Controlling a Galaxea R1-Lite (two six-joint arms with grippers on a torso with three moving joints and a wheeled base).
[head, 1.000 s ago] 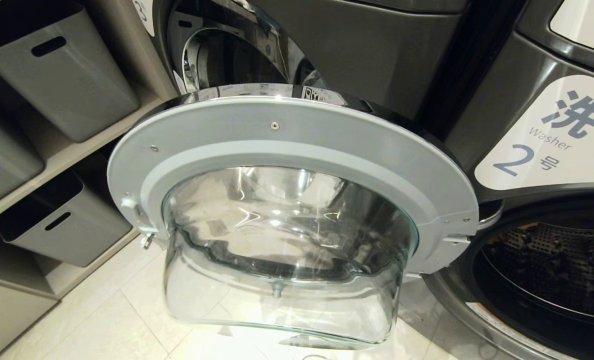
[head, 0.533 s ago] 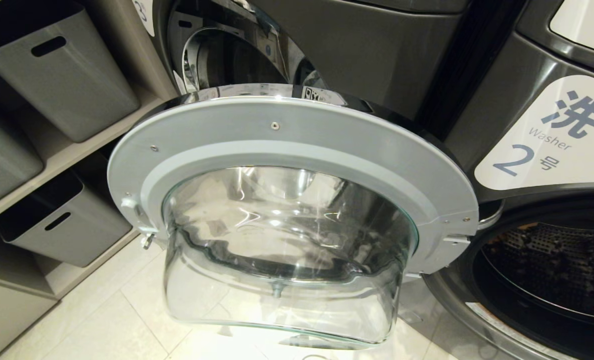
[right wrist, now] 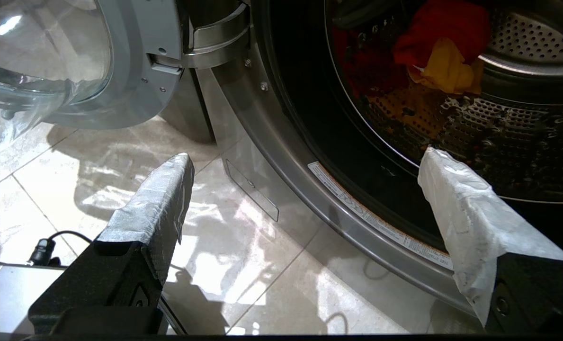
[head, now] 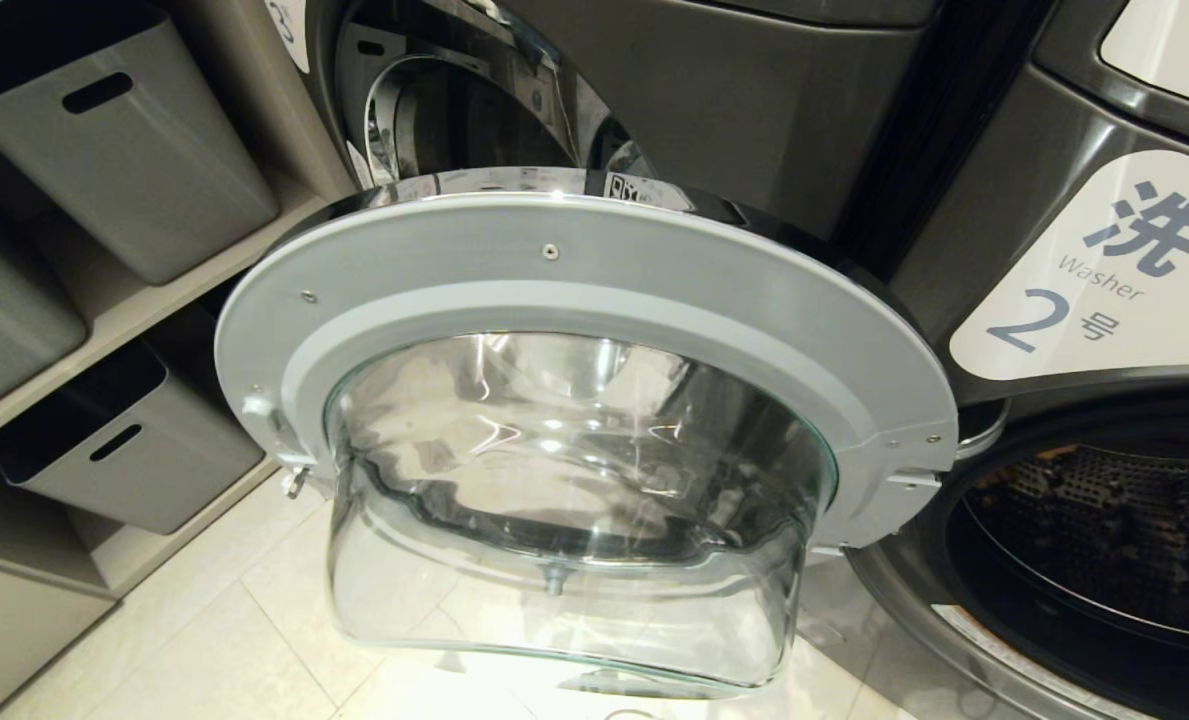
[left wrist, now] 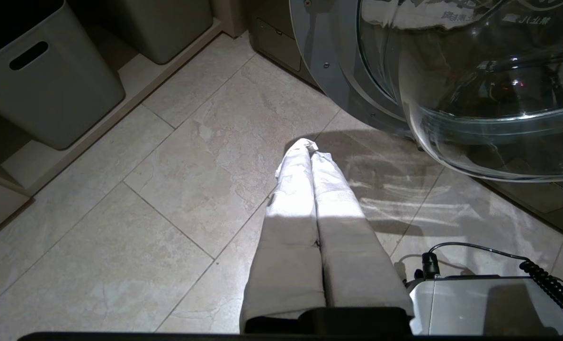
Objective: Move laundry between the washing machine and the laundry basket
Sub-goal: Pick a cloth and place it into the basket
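The right gripper (right wrist: 305, 156) is held low before the washer (right wrist: 281, 156), its jaws spread wide with nothing between them; one wrapped finger is seen over the floor (right wrist: 243, 265), the other against the dark drum mouth. The left gripper (left wrist: 309, 151) is held over bare tiles, its jaws pressed together and empty, short of the door (left wrist: 451, 94).

Open floor lies ahead of and beside the left gripper, bounded by a shelf with grey bins (left wrist: 49, 94) on one side and the swung-open door on the other. In the head view the door (head: 594, 300) stands wide open between the shelving and the washer (head: 1034, 230), hinged at the drum's edge, its glass bowl bulging outward. The drum opening is unobstructed past the chrome rim.

The floor is of pale, glossy stone tiles with strong reflections.

The laundry (right wrist: 437, 42) is seen lying deep in the perforated drum: a red bundle with a mustard-yellow piece just beneath it.
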